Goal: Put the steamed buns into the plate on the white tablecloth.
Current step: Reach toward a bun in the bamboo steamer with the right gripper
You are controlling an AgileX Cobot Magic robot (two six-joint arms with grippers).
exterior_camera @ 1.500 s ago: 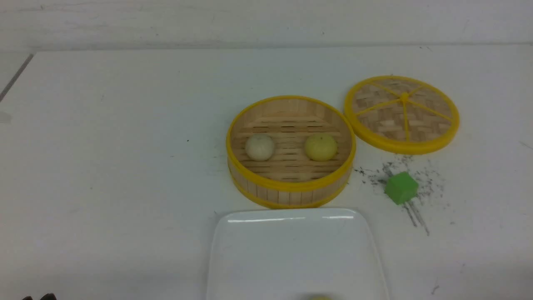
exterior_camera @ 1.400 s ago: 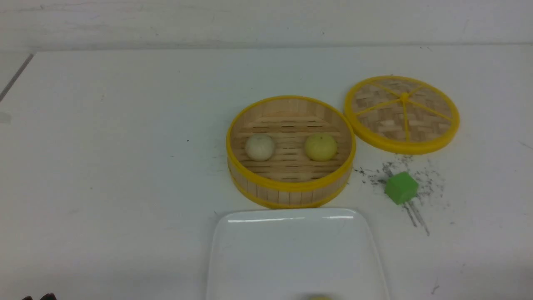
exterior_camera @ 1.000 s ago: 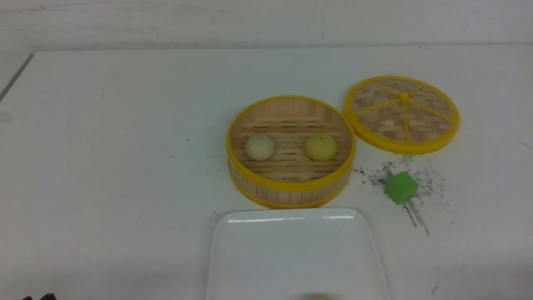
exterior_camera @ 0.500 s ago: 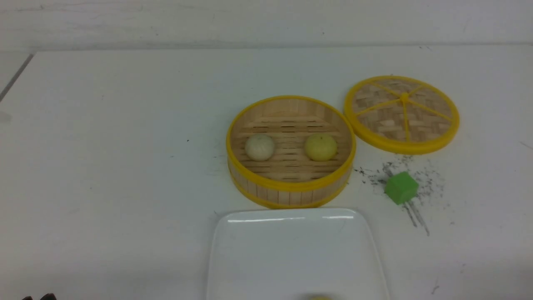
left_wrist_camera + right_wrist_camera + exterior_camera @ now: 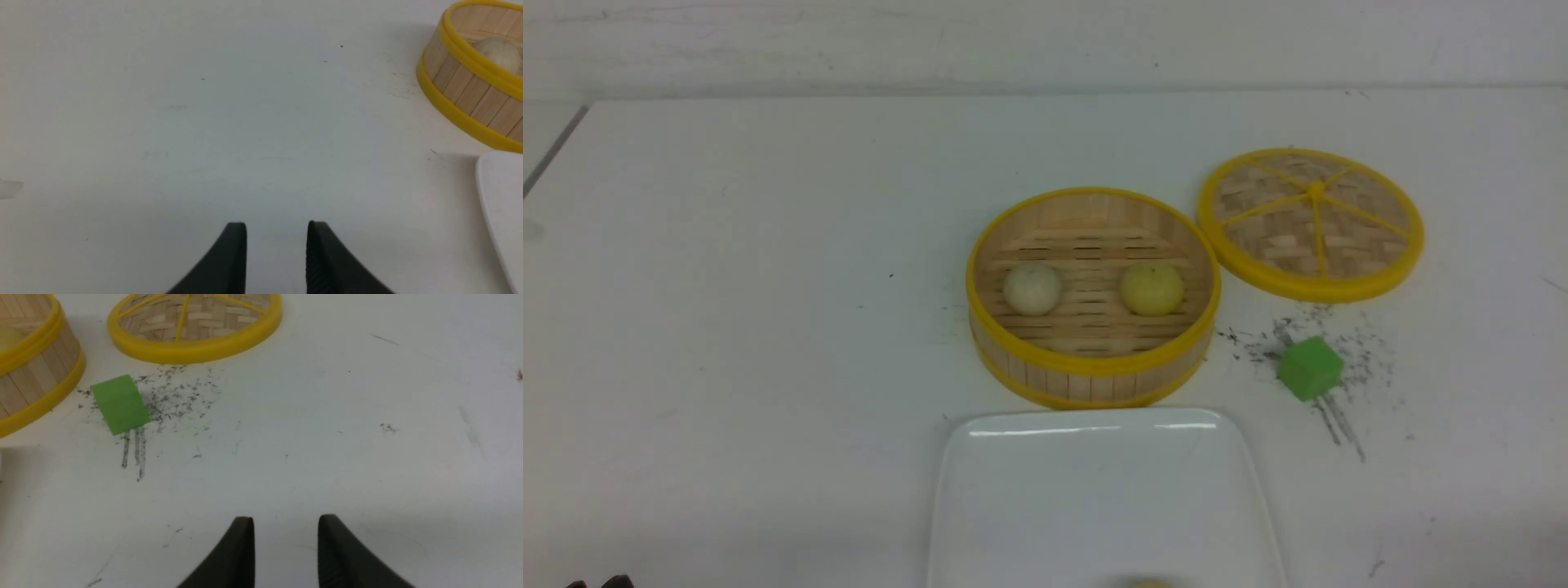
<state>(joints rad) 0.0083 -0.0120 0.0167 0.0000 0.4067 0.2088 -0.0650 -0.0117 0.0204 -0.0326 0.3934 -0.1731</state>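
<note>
Now seeing, in the front view, the round bamboo steamer (image 5: 1093, 384) standing upright and open on the white tablecloth (image 5: 768, 286), and serving as the landmark for everything else. Looking inside it, finding the steamed buns resting on the slatted floor: the cream bun (image 5: 1032, 288) sitting in the left half, the pale yellow bun (image 5: 1152, 288) sitting in the right half, with bare slats showing between them. Seeing both buns lying apart, inside the yellow-rimmed wall of the steamer.

Seeing the white plate (image 5: 1094, 490) lying on the near side of the steamer, very close to its base, but being unable to tell whether the two are touching. Finding a yellow object (image 5: 1150, 584) showing on the plate, well apart from the steamer, cut off by the picture's edge and showing too little to name.

Seeing the woven lid (image 5: 1307, 220) lying flat just beside the steamer, to its right and farther back, with its knob facing up. Noticing the green cube (image 5: 1311, 367) resting near the steamer, to its right and slightly nearer, among dark marks.

Holding the jaws of the left gripper (image 5: 277, 222) spread, well apart from the steamer on its left side, with tablecloth showing between the fingertips. Likewise holding the jaws of the right gripper (image 5: 286, 516) spread, well apart on the steamer's right side.
</note>
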